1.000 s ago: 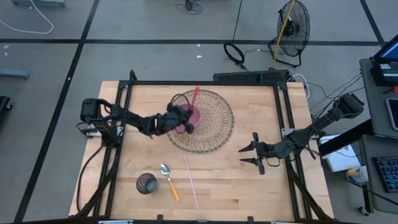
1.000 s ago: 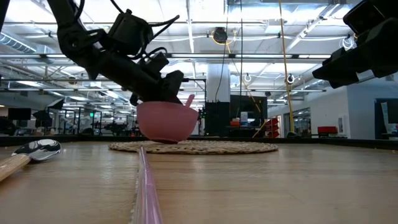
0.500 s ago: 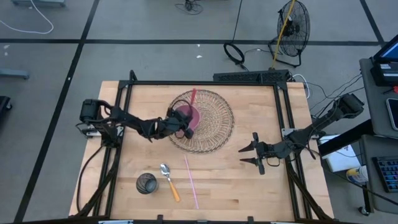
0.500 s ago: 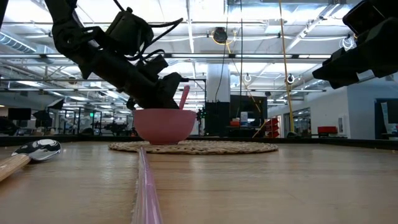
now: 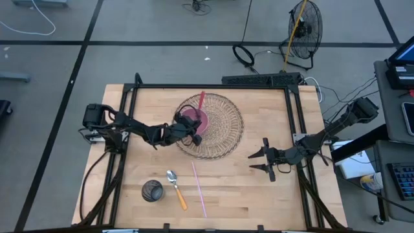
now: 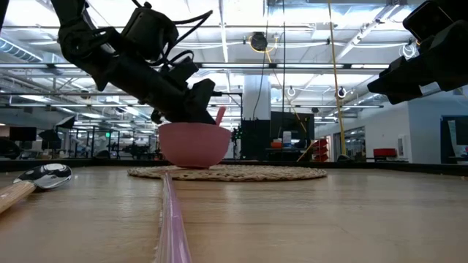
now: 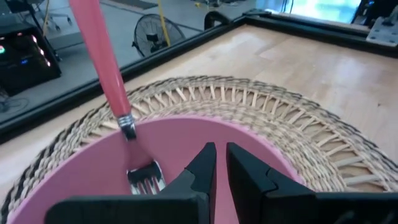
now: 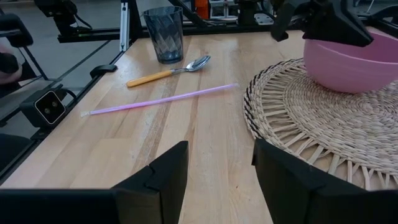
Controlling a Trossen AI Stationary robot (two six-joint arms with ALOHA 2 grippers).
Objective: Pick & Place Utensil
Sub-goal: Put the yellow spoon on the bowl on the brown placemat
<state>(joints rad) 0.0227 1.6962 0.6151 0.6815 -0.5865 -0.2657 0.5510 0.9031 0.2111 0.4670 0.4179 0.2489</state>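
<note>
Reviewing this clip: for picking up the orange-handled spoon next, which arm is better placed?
Probably the left. The spoon lies on the left half of the table beside the dark cup. The left gripper is at the pink bowl, so it must first let go. The right gripper, open, waits farther off.

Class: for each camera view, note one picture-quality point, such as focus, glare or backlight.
Low view: bright ceiling lights backlight the left arm into a silhouette, and the near pink straw is blurred. Left wrist view: the pincer fingers are soft, the pink bowl sharper. Right wrist view: evenly lit, the spoon clear.
</note>
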